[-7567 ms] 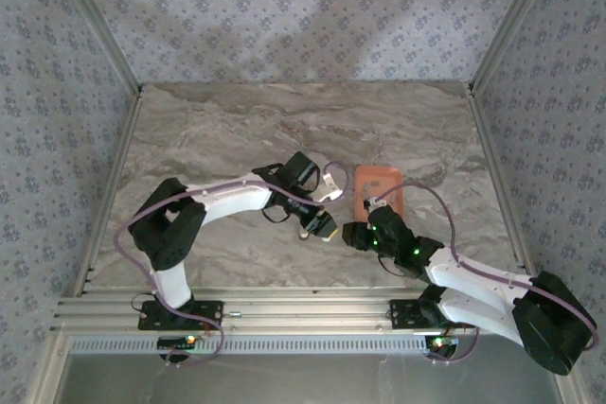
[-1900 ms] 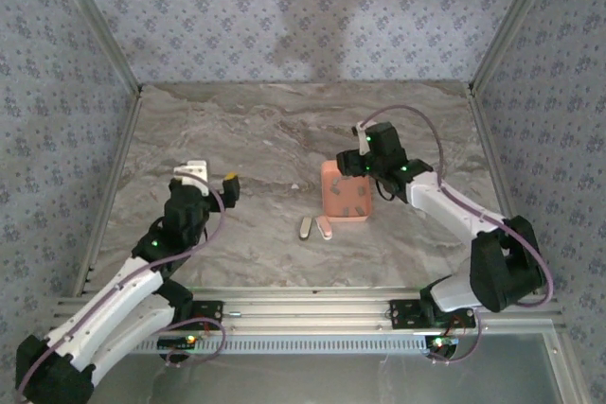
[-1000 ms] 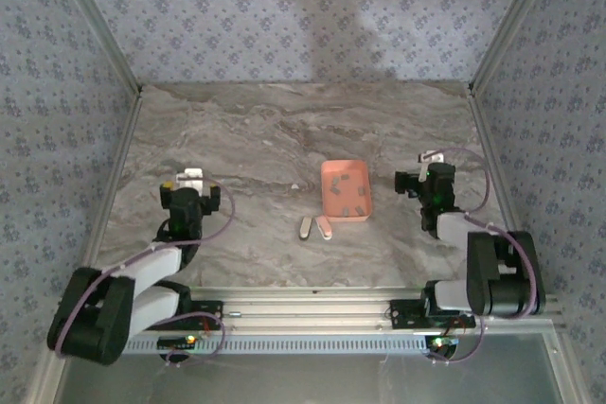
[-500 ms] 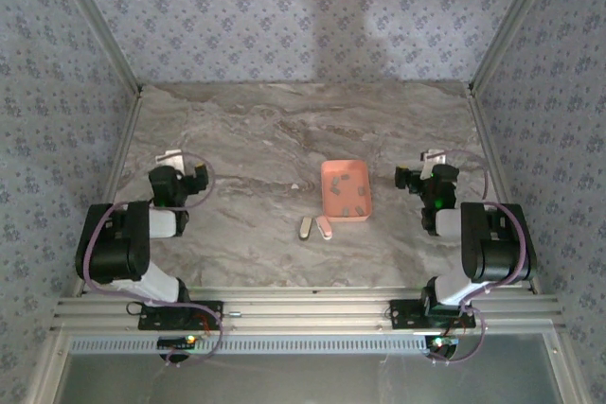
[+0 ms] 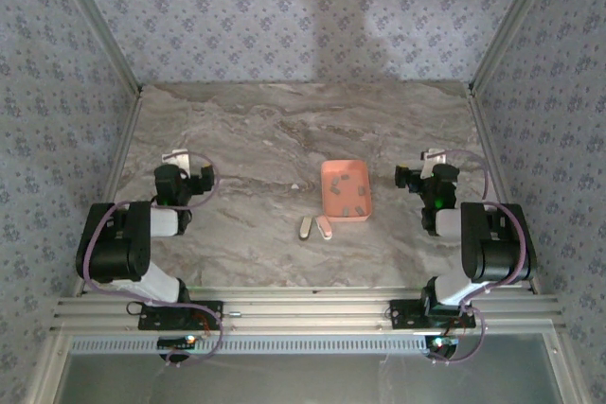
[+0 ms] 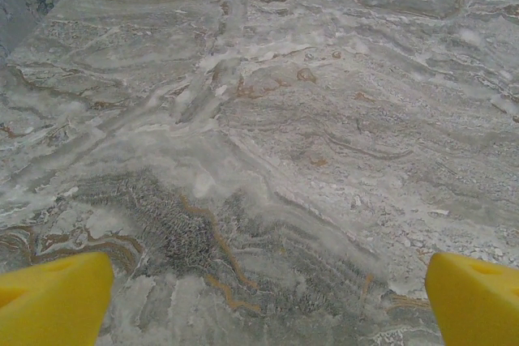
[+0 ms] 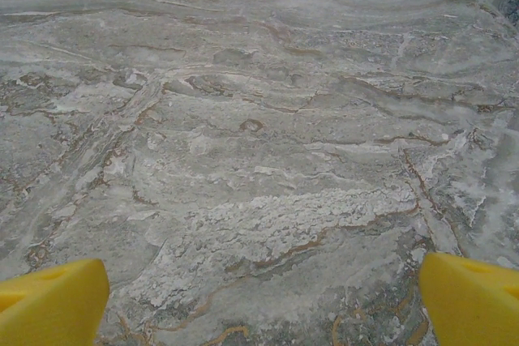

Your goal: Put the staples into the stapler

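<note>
The stapler (image 5: 315, 228) lies on the marble table in the top view as a small pink piece and a grey piece side by side, just in front of the salmon tray (image 5: 331, 179). Several tiny grey staples (image 5: 352, 199) lie inside that tray. My left gripper (image 5: 182, 177) is drawn back at the left side, far from both. In the left wrist view the left gripper (image 6: 268, 305) is open, with a yellow fingertip (image 6: 53, 297) in each bottom corner over bare marble. My right gripper (image 5: 423, 178) rests right of the tray. The right gripper (image 7: 263, 305) is open too, holding nothing.
Metal rails and patterned walls (image 5: 76, 73) close in the table on the left, right and back. Both arms are folded near their bases at the front corners. Bare marble (image 5: 284, 130) stretches behind the tray.
Both arms have pulled back from the middle of the table to its sides. The tray shifted left earlier and the stapler now lies in front of it. Almost nothing moved over the last half second.
</note>
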Action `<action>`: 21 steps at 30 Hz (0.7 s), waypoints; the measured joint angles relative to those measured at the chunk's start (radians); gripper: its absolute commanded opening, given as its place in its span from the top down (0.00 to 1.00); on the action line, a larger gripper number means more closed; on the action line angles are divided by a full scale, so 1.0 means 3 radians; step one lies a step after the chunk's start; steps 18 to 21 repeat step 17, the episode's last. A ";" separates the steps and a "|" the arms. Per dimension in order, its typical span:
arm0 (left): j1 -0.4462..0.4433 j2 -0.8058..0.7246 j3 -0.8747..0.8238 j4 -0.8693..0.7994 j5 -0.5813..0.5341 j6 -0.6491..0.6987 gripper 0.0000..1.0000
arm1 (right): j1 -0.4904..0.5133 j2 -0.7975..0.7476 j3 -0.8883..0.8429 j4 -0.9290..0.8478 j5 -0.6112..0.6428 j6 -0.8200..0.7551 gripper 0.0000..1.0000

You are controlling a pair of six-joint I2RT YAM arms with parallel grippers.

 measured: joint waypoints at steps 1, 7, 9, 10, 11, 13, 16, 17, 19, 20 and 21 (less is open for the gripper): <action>0.0000 0.0000 0.0001 -0.0001 0.0000 0.0000 0.01 | 0.0000 0.0000 0.0000 0.0000 0.0000 0.0000 0.00; 0.0000 0.0000 0.0001 -0.0001 0.0000 0.0001 0.01 | 0.0000 0.0000 0.0000 0.0000 0.0000 0.0000 0.00; 0.0000 0.0000 0.0001 -0.0001 0.0000 0.0001 0.02 | 0.0000 0.0000 0.0000 0.0000 -0.0001 0.0000 0.00; 0.0000 0.0000 0.0001 -0.0001 0.0000 0.0001 0.01 | 0.0000 0.0000 0.0000 0.0000 0.0000 0.0000 0.00; 0.0000 0.0000 0.0001 -0.0001 0.0000 0.0001 0.01 | 0.0000 0.0000 0.0000 0.0000 0.0000 0.0000 0.00; 0.0006 0.0000 0.0001 0.0000 0.0025 0.0000 0.01 | 0.0000 -0.0001 0.0000 0.0000 0.0000 0.0000 0.00; 0.0025 0.0000 0.0001 0.0000 0.0061 0.0000 0.01 | 0.0000 0.0000 0.0000 0.0000 0.0000 0.0000 0.00; 0.0027 0.0000 0.0001 0.0000 0.0061 0.0000 0.01 | 0.0000 0.0000 0.0000 0.0000 0.0000 0.0000 0.00; 0.0027 0.0000 0.0001 0.0000 0.0061 0.0000 0.01 | 0.0000 0.0000 0.0000 0.0000 0.0000 0.0000 0.00; 0.0027 0.0000 0.0001 0.0000 0.0061 0.0000 0.01 | 0.0000 0.0000 0.0000 0.0000 0.0000 0.0000 0.00; 0.0027 0.0000 0.0001 0.0000 0.0061 0.0000 0.01 | 0.0000 0.0000 0.0000 0.0000 0.0000 0.0000 0.00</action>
